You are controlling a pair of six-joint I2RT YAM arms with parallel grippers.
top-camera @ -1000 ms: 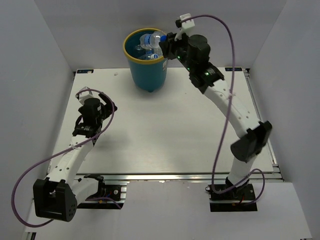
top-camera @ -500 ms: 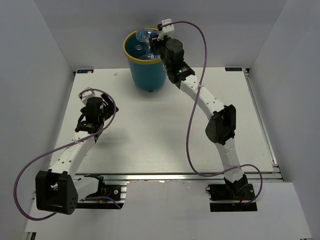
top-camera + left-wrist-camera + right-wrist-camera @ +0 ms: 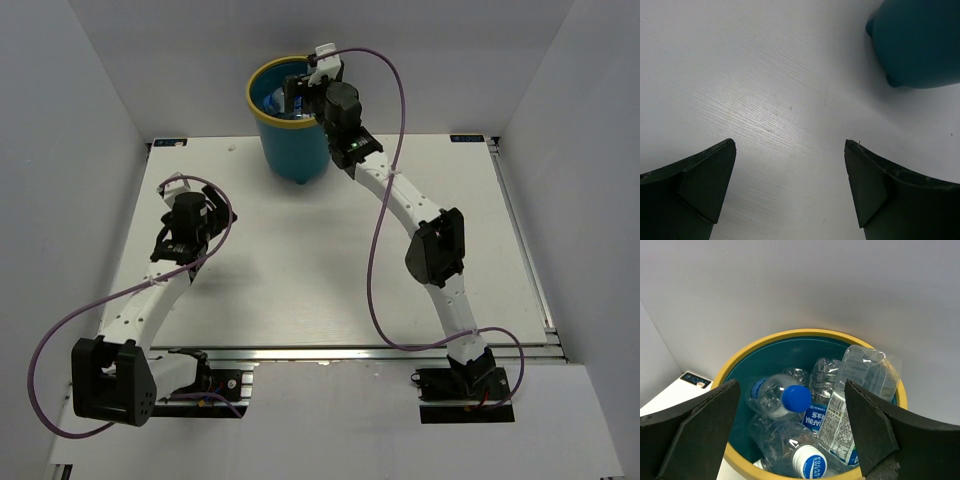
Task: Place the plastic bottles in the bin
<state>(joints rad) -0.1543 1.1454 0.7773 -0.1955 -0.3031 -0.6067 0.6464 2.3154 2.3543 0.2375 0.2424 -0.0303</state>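
Observation:
The teal bin (image 3: 290, 140) with a yellow rim (image 3: 790, 335) stands at the table's far edge. Several clear plastic bottles lie inside it: one with a blue cap (image 3: 782, 397), one with a white cap (image 3: 807, 462), and one with a printed label (image 3: 860, 390) leaning on the right wall. My right gripper (image 3: 300, 88) hangs open just above the bin's mouth, nothing between its fingers (image 3: 700, 430). My left gripper (image 3: 790, 142) is open over bare table at the left, well short of the bin's base (image 3: 920, 45).
White walls close in the table on the left, back and right. The bin sits close to the back wall. The right arm (image 3: 400, 200) stretches diagonally across the table's middle. A metal rail (image 3: 350, 352) runs along the near edge.
The right arm carried a bottle leftward over the bin's mouth, then opened; the bottle now lies in the bin. The left arm has barely moved.

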